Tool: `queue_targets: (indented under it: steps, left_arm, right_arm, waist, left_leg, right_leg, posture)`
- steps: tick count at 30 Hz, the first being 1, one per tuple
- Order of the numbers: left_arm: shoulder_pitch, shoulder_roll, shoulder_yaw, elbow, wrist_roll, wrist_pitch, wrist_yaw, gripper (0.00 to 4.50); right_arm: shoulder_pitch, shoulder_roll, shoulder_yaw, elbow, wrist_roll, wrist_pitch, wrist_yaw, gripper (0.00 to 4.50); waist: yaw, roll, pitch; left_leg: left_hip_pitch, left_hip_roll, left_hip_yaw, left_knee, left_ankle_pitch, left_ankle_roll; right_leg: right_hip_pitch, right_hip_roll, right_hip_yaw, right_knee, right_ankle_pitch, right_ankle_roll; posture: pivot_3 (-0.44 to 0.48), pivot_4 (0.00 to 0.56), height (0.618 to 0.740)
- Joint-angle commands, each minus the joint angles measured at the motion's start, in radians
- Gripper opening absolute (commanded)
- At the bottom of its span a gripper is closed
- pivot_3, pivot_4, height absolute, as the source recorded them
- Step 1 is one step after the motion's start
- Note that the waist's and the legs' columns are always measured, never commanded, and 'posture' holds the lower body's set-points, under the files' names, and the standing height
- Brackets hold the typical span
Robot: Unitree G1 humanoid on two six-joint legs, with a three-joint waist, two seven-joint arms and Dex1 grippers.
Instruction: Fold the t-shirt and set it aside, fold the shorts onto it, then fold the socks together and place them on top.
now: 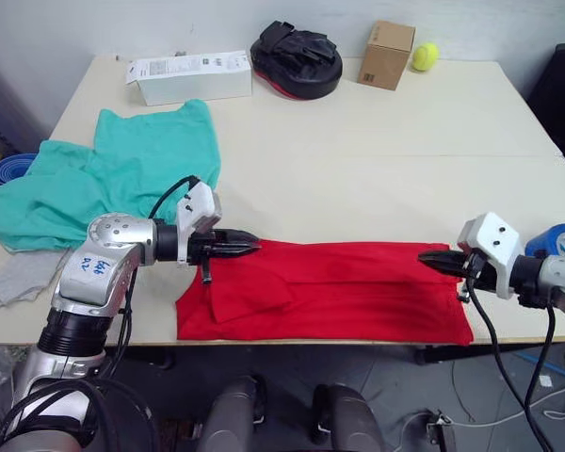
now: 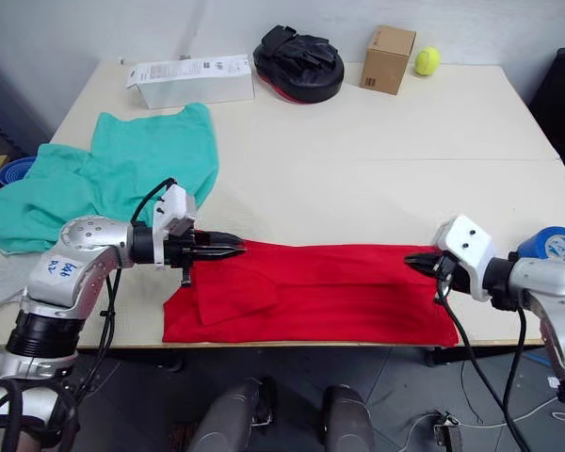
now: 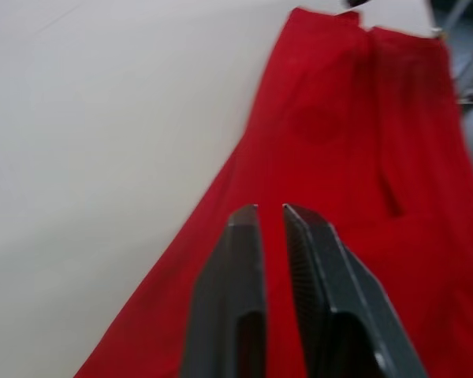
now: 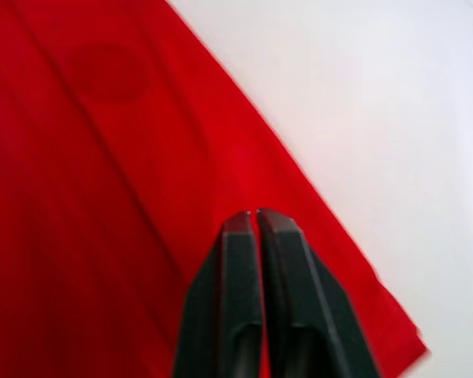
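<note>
Left eye view: the t-shirt [image 1: 330, 292] lies flat as a long folded red band along the near edge of the table [image 1: 377, 160], stretching from the robot's left to its right, with a loose flap folded over at its left end. Left gripper [image 1: 252, 246] sits at the far-left corner of the red band, fingers pointing right along its back edge; in the left wrist view the fingers [image 3: 229, 307] are nearly together with a thin gap, nothing between them, so effectively closed and empty. Right gripper [image 1: 424, 256] is at the far-right corner of the band, pointing left; the right wrist view shows its fingers [image 4: 288, 291] pressed together over red fabric. Whether a bit of cloth is pinched there can't be told, looks empty.

The shorts [image 1: 113, 174] are spread rumpled on the left part of the table, just beyond the left arm, apart from the shirt. The socks [image 1: 19, 276] lie at the left table edge, partly tucked under the shorts' near edge.

Along the back: white box [image 1: 188, 77], black padded mitt [image 1: 297, 58], cardboard box [image 1: 388, 54], yellow ball [image 1: 426, 56] just beside it.
</note>
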Motion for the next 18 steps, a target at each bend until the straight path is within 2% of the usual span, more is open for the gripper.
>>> queue_targets:
  steps: [1,5,10,11,15,18]
  left_arm:
    - [0.006,0.024,0.013,-0.088,-0.051,0.028,-0.022,1.73]
    - [0.010,0.038,0.022,-0.130,-0.089,0.052,-0.032,2.94]
    - [0.022,0.061,0.033,-0.166,-0.101,0.055,-0.013,4.50]
    - [0.026,0.064,0.034,-0.169,-0.098,0.052,-0.006,4.50]
    - [0.044,0.068,0.042,-0.170,-0.083,0.039,0.026,4.50]
    - [0.059,0.066,0.046,-0.178,-0.083,0.030,0.047,4.50]
  right_arm:
    - [-0.083,-0.041,0.035,0.072,-0.041,-0.011,0.007,1.19]
    - [-0.241,-0.040,0.142,0.217,-0.127,-0.012,0.006,2.51]
    - [-0.406,-0.035,0.273,0.384,-0.183,0.038,0.101,4.26]
    - [-0.440,-0.033,0.297,0.416,-0.188,0.058,0.125,4.45]
    - [-0.564,-0.036,0.391,0.518,-0.186,0.152,0.282,4.45]
    - [-0.644,-0.033,0.462,0.604,-0.243,0.123,0.343,4.45]
  waist:
    - [-0.003,0.000,0.000]
    - [-0.011,0.001,0.001]
    - [-0.021,0.002,0.001]
    - [-0.021,0.002,0.001]
    - [-0.023,0.003,0.002]
    - [-0.023,0.003,0.002]
  left_leg:
    - [0.000,0.000,0.000,0.000,0.000,0.000]
    - [0.000,0.000,0.000,0.000,0.000,0.000]
    - [0.000,0.000,0.000,0.000,0.002,0.003]
    - [0.000,0.000,0.000,0.000,0.003,0.004]
    - [0.000,0.000,0.000,0.000,0.003,0.004]
    - [0.000,0.000,0.000,0.000,0.003,0.004]
  right_leg:
    - [0.000,0.000,0.000,0.000,0.000,0.000]
    - [0.000,0.001,0.000,0.000,0.000,0.000]
    - [0.000,0.001,-0.001,0.000,0.000,0.000]
    - [0.000,0.001,-0.001,0.000,0.000,0.000]
    - [0.000,0.001,-0.001,0.000,0.000,0.000]
    - [-0.001,0.001,-0.001,0.000,0.000,0.000]
  posture:
    - [0.000,0.150,0.740]
    - [0.000,0.150,0.740]
    - [0.000,0.150,0.740]
    - [0.000,0.150,0.740]
    - [0.000,0.150,0.740]
    - [0.000,0.150,0.740]
